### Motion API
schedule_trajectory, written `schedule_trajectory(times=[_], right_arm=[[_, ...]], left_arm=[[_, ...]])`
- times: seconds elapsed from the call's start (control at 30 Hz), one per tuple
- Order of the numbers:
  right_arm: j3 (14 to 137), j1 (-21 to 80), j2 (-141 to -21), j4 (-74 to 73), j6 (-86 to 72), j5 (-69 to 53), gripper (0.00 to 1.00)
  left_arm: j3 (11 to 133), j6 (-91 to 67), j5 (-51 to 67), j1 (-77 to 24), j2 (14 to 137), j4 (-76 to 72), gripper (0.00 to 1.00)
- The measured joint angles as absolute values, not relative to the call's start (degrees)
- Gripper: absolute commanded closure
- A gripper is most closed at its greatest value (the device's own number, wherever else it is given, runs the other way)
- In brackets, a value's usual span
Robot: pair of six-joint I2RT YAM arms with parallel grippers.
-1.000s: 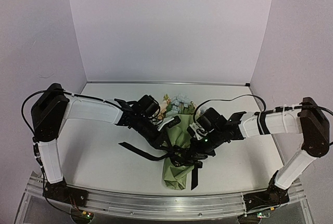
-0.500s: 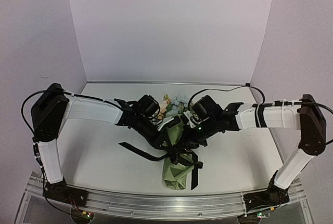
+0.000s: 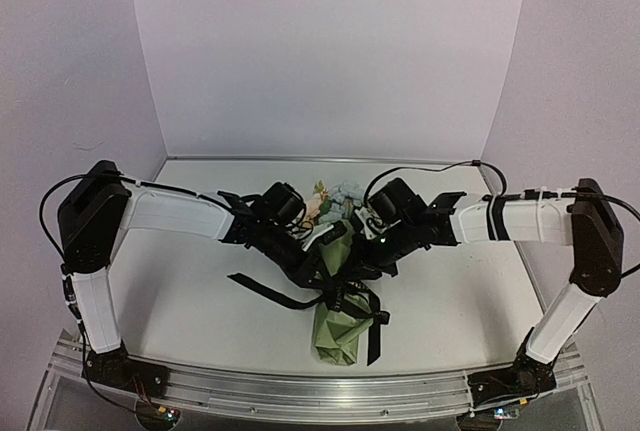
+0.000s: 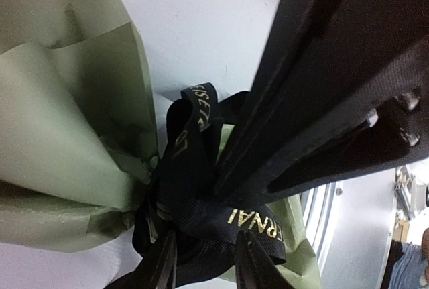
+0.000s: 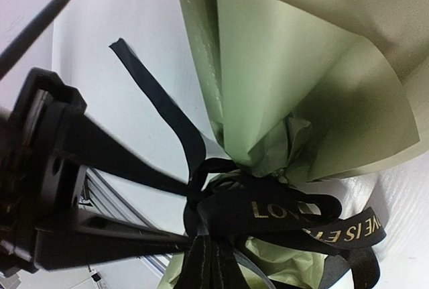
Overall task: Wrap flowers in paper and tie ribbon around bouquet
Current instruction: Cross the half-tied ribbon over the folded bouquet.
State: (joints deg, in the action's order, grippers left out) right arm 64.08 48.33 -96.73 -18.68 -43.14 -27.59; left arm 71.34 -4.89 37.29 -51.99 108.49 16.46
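- The bouquet (image 3: pixel 338 326) lies mid-table, narrow end toward the near rail (image 3: pixel 300 386), with the flowers (image 3: pixel 335 198), cream and pale blue, poking out of the far, wide end.
- The paper (image 5: pixel 288 68) is matte sage green. It is smooth on the broad folds and crumpled where it is cinched.
- The ribbon (image 4: pixel 194 168) is black woven strap with gold lettering, bunched into a knot around the cone's waist. One flat tail trails left across the table (image 3: pixel 200 291) and another lies beside the narrow end.
- The left gripper (image 4: pixel 204 255) has its jaws narrowly apart with the knot bulging between them. I cannot tell whether the pads are pinching it.
- The right gripper (image 5: pixel 211 269) is clamped tight, and ribbon strands run straight into its closed tips.
- Both grippers crowd the knot, nearly touching. White tabletop spreads wide on either side, while the cone's tip sits near the front edge.
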Motion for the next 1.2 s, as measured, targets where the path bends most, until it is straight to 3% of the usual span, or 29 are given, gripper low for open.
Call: schedule_trajectory(times=[0.23,0.7,1.2], right_arm=[[67.5,47.6,-98.4,-18.8,-44.6,-25.0,1.0],[73.1,46.3,-102.9,-19.7,-47.1,-20.6,1.0],[75.6,46.3,-102.9,-20.7,-47.1,-26.3,0.99]], left_arm=[[64.6,-8.3,34.6,-48.4,101.2,12.0,0.52],[63.5,-10.0,35.6,-46.7,97.6,8.5,0.42],[63.5,-9.3,33.8,-47.3,100.8,7.6,0.41]])
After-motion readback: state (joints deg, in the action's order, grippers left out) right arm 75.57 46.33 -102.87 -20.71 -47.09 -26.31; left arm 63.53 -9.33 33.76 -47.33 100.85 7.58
